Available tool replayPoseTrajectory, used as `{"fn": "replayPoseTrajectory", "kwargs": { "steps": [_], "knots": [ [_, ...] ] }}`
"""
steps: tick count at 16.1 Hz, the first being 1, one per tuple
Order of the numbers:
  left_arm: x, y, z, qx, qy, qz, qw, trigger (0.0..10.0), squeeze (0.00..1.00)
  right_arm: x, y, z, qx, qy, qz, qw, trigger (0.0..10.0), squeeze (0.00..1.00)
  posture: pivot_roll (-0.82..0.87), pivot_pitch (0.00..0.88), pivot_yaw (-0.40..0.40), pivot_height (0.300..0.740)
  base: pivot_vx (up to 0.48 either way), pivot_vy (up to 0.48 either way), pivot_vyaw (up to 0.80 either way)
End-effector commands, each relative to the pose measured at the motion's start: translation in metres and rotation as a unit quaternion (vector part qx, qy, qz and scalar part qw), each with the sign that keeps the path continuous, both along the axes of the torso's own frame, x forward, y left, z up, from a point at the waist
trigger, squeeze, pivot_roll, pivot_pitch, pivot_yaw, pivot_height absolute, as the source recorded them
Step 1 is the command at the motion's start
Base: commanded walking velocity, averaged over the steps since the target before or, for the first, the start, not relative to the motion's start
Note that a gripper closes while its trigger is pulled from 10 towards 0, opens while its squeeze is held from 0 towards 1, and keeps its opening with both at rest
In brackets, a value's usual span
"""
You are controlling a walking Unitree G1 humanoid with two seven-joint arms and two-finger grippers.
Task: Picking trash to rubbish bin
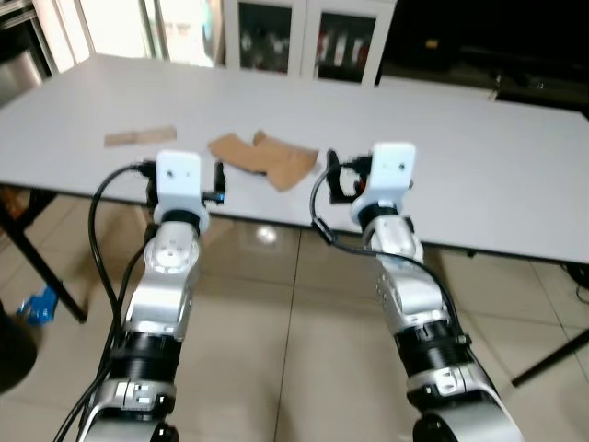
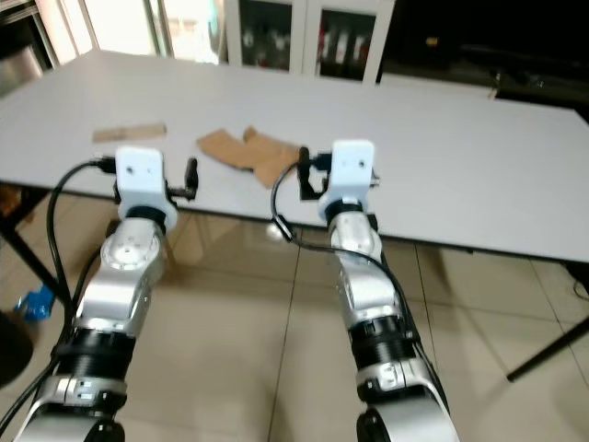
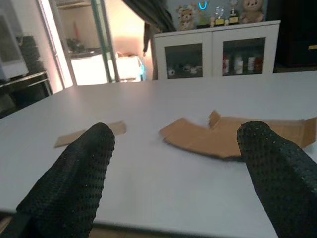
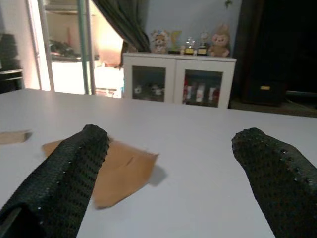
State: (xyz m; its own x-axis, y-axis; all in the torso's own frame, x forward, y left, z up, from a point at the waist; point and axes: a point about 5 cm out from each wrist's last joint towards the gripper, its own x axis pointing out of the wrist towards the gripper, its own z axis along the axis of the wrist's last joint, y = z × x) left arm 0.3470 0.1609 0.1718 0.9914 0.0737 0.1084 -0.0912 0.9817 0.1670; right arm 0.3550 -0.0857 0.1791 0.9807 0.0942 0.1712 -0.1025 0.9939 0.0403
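A torn piece of brown cardboard [image 1: 265, 157] lies flat near the front edge of the white table [image 1: 460, 147]. A smaller cardboard strip [image 1: 140, 136] rests to its left. My left gripper [image 3: 178, 163] is open at the table's front edge, pointing at the gap between the two pieces. My right gripper [image 4: 173, 163] is open too, just right of the large cardboard [image 4: 119, 168]. Neither holds anything. Both silver arms reach up from below the table edge.
A white glass-door cabinet [image 1: 308, 41] stands behind the table. A dark folding table leg [image 1: 37, 267] and a blue object [image 1: 37, 306] on the tiled floor are at the left. Another leg [image 1: 552, 354] is at the right.
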Motion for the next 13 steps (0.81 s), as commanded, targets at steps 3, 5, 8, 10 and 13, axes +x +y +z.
{"fn": "replayPoseTrajectory", "kwargs": {
  "steps": [3,5,8,10,13],
  "knots": [
    [0.0006,-0.0127,0.0031,0.002,-0.001,-0.023,1.0,10.0,0.0,0.0024,-0.0112,0.0018,0.005,0.002,-0.014,1.0,10.0,0.0,0.0,0.017,-0.052,0.74,0.435,0.0,-0.27],
    [0.0007,-0.0127,0.0024,0.002,0.0,-0.024,1.0,10.0,0.0,0.002,-0.0115,0.002,0.009,0.0,-0.016,1.0,10.0,0.0,0.0,0.025,-0.053,0.74,0.446,0.0,-0.37],
    [0.0008,-0.0135,0.0028,0.001,0.001,-0.023,1.0,10.0,0.0,0.0026,-0.013,0.0025,0.007,0.0,-0.018,1.0,10.0,0.0,0.0,0.039,-0.055,0.74,0.416,0.0,0.0],
    [0.001,-0.014,0.0032,0.001,0.001,-0.023,1.0,10.0,0.0,0.0035,-0.013,0.0034,0.008,0.001,-0.018,1.0,10.0,0.0,0.0,0.046,-0.057,0.74,0.45,0.0,0.0],
    [0.0009,-0.0141,0.0028,0.001,0.002,-0.023,1.0,10.0,0.0,0.0042,-0.0117,0.0036,0.008,0.002,-0.015,1.0,10.0,0.0,0.01,0.051,-0.058,0.74,0.46,0.0,0.0]
  ]
}}
